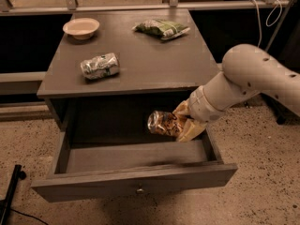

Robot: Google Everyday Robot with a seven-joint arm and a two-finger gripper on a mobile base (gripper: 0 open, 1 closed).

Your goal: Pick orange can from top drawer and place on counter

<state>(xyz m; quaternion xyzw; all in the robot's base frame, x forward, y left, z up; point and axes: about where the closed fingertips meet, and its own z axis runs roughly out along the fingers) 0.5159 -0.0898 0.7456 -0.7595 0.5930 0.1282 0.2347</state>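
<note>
We saw the gripper (180, 123) at the right side of the open top drawer (136, 179), its jaws pinching the orange can (161, 123). The can lay sideways between the two pale fingers (191, 130), its left end sticking out past them. It hung above the drawer floor, just below the front edge of the counter (150, 64). On the counter lay a silver-and-green can (99, 65), a bowl (81, 28) and a green packet (161, 28).
</note>
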